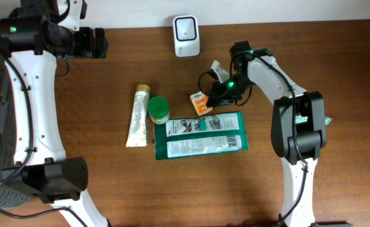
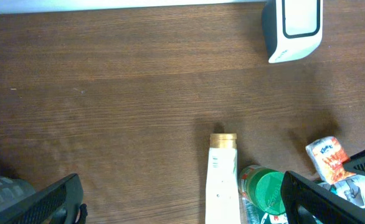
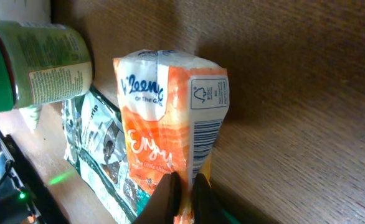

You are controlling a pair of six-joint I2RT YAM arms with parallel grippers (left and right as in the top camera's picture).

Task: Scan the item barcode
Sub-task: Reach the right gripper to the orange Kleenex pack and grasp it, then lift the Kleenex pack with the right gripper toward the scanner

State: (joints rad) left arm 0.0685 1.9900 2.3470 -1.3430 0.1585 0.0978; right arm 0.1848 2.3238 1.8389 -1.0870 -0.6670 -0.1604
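An orange and white tissue pack (image 1: 201, 103) (image 3: 170, 124) is held up just over the table just above the green pouch; a barcode shows on its side in the right wrist view. My right gripper (image 3: 187, 194) (image 1: 218, 94) is shut on the pack's end seam, which is pinched between its two dark fingers. The white barcode scanner (image 1: 186, 35) (image 2: 293, 28) stands at the back edge of the table. Far back left, my left gripper (image 1: 100, 43) (image 2: 182, 202) hangs wide open over bare wood, holding nothing.
A white tube with a gold cap (image 1: 136, 116) (image 2: 222, 180), a green-lidded jar (image 1: 158, 109) (image 3: 36, 62) and a flat green pouch (image 1: 201, 134) lie side by side at mid table. The wall runs along the table's back edge.
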